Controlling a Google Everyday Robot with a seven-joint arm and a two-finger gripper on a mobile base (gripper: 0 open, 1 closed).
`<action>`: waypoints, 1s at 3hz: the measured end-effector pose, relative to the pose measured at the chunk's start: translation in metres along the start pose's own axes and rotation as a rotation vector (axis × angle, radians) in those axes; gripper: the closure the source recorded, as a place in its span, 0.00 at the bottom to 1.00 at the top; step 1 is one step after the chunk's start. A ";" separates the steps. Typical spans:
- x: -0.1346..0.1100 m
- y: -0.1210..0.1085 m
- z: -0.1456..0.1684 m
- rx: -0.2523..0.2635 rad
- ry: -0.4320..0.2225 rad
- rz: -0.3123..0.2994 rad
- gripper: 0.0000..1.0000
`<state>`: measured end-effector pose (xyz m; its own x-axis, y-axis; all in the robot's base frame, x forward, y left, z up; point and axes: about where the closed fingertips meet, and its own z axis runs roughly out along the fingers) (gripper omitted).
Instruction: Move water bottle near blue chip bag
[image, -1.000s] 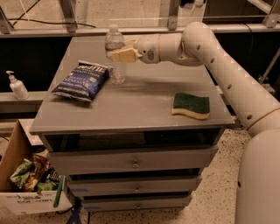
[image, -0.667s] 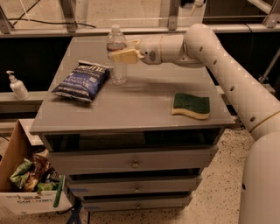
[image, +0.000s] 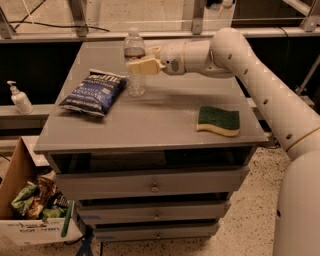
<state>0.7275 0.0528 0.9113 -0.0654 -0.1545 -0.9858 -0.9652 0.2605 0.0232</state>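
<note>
Gripper (image: 134, 65) jaws release water bottle (image: 136, 84) beside blue chip bag (image: 94, 93); box (image: 31, 233): packets (image: 33, 198).

The white arm (image: 265, 95) rises from the base (image: 300, 210) at 4 o'clock and climbs toward 11 o'clock to a rounded elbow (image: 230, 47) at 1 o'clock. There it bends and runs level toward 9 o'clock. The wrist (image: 180, 57) lies horizontal above the surface (image: 150, 120). The gripper (image: 140, 59) sits at about 11 o'clock of the surface. Its tan fingers (image: 144, 66) point to 9 o'clock, opening on either side of the water bottle (image: 134, 82) at mid-height.
</note>
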 end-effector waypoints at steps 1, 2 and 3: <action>0.001 0.006 0.001 -0.006 0.006 0.002 0.00; 0.001 0.006 0.002 -0.007 0.006 0.002 0.00; 0.002 0.005 -0.001 0.002 0.010 0.003 0.00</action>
<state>0.7228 0.0529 0.9096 -0.0704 -0.1633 -0.9841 -0.9646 0.2626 0.0255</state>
